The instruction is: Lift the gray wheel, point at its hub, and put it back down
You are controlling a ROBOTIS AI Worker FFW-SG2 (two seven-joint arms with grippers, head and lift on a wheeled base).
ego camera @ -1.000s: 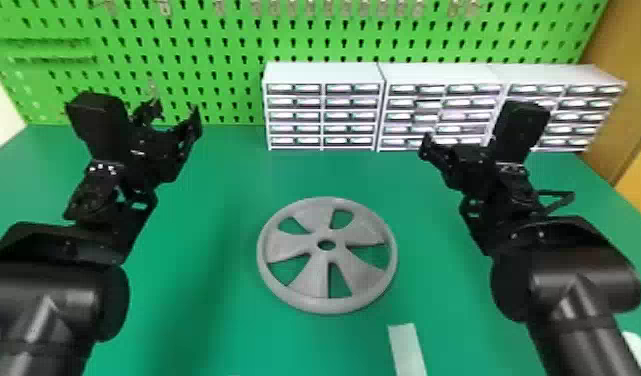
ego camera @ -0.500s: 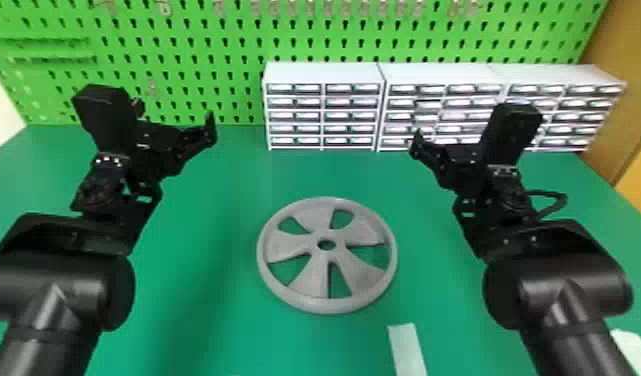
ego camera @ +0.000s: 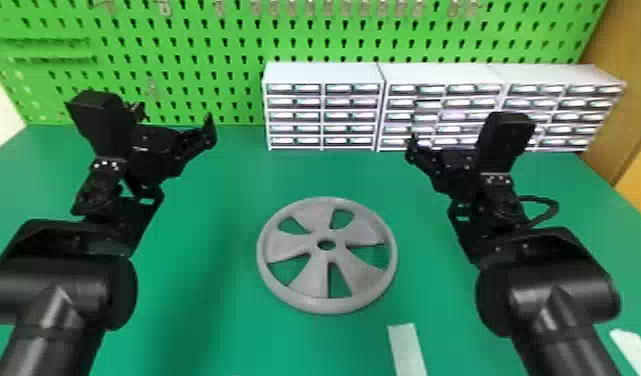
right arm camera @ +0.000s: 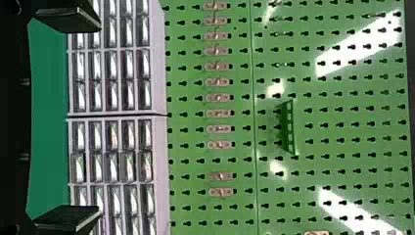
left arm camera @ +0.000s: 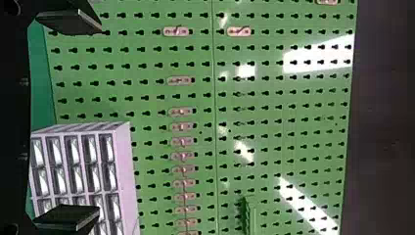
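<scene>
The gray wheel (ego camera: 284, 300) was laid flat on the green counter (ego camera: 224, 340), between the 2 black arms. 5 big holes were cut around its middle, and 1 small round hole was set right in the center. The left tool (ego camera: 175, 117) was held up on the left side, well apart from the wheel, and its 2 flat fingers (left arm camera: 68, 217) were spread wide apart. The right tool (ego camera: 443, 150) was held up on the right side, well apart from the wheel too, and its 2 fingers (right arm camera: 68, 217) were also spread wide apart. At the back of the counter, 3 white boxes of little drawers (ego camera: 322, 73) were lined up side by side. Behind them, a green wall board (ego camera: 184, 40) was dotted with small holes, and metal hooks (ego camera: 164, 7) were fixed on it. A pale strip (ego camera: 407, 350) was placed on the counter near the wheel, on the robot's side.
</scene>
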